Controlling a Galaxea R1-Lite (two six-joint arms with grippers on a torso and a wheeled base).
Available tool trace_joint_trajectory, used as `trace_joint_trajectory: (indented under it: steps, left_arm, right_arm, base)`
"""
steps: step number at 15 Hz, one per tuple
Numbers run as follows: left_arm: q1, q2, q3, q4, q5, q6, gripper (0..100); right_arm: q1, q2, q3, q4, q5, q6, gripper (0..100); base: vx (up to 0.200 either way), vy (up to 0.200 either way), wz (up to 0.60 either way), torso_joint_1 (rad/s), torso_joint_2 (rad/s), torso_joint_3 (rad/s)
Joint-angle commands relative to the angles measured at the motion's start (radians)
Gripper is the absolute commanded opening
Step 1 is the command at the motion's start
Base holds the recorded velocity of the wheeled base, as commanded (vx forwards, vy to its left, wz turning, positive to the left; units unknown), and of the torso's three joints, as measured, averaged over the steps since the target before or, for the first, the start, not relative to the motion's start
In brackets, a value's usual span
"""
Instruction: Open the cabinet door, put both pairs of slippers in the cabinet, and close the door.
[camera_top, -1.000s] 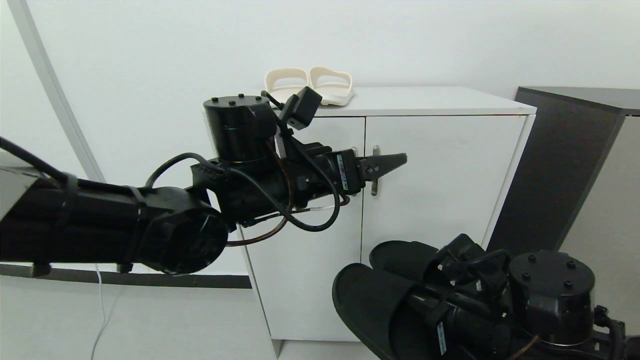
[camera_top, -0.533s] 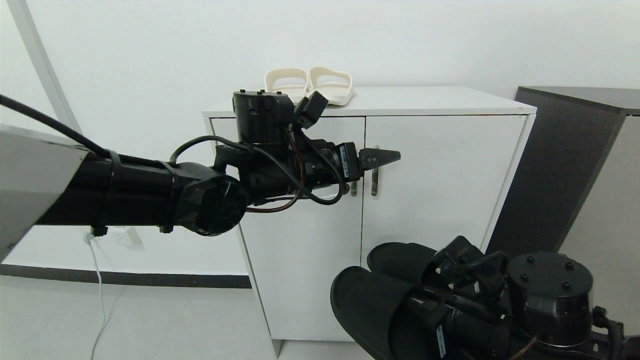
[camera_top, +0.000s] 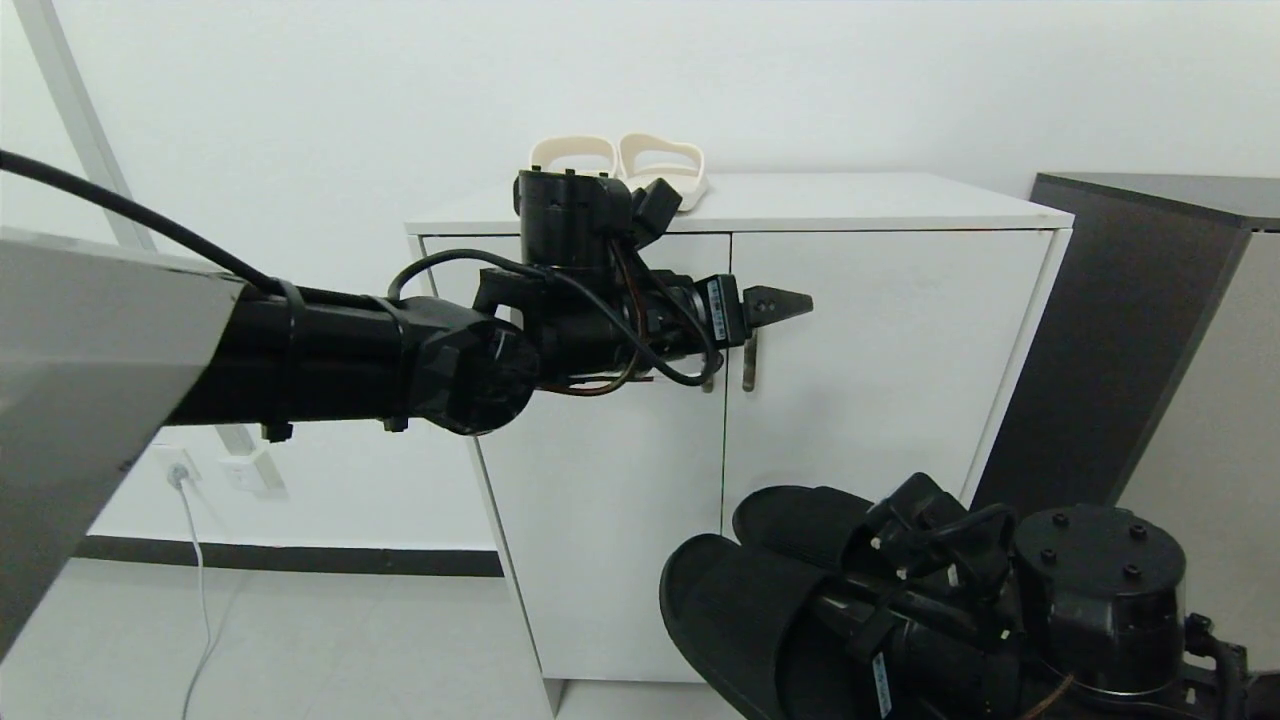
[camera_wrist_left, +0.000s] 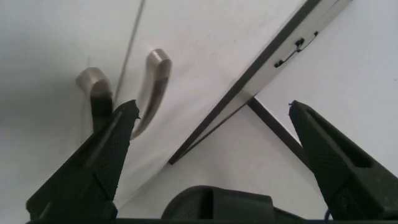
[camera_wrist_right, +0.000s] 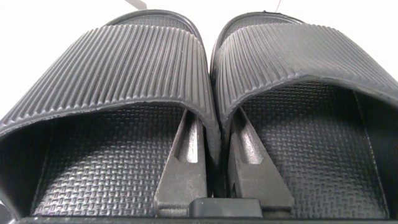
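The cabinet doors (camera_top: 880, 330) are shut, the left gripper (camera_top: 795, 302), fingers spread, is just beside a handle (camera_top: 748, 365), and the right gripper (camera_wrist_right: 216, 163) pinches the black slippers (camera_top: 760, 590), so I think every step remains.

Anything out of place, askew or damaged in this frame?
Nothing stands out. The cream slippers sit paired on the white cabinet, its doors shut and flush; the right end effector holds the black slippers side by side; the left end effector is open near the door handles.

White cabinet (camera_top: 880, 340), black ribbed slippers (camera_wrist_right: 149, 68), cream slippers (camera_top: 655, 165)
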Motion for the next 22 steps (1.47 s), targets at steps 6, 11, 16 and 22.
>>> trace_joint_trajectory:
  steps: [6, 11, 16, 22]
  left_arm:
    - [-0.022, 0.101, -0.154, 0.080, 0.020, 0.000, 100]
    - [-0.037, 0.124, -0.168, 0.080, 0.019, 0.000, 0]
    - [-0.036, 0.110, -0.136, 0.080, 0.019, -0.015, 0]
    - [-0.048, -0.019, 0.031, 0.071, 0.019, -0.011, 0]
  right_arm:
    - [0.002, 0.005, -0.004, 0.000, -0.001, 0.000, 0]
    - [0.007, 0.003, -0.002, 0.001, 0.001, 0.000, 0]
    - [0.028, -0.006, 0.022, 0.003, 0.038, 0.000, 0]
    - [0.043, -0.023, 0.045, 0.003, 0.067, 0.000, 0]
  base:
    - [0.000, 0.000, 0.00, 0.000, 0.00, 0.000]
    - [0.000, 0.000, 0.00, 0.000, 0.00, 0.000]
    - [0.000, 0.000, 0.00, 0.000, 0.00, 0.000]
    - [0.000, 0.000, 0.00, 0.000, 0.00, 0.000]
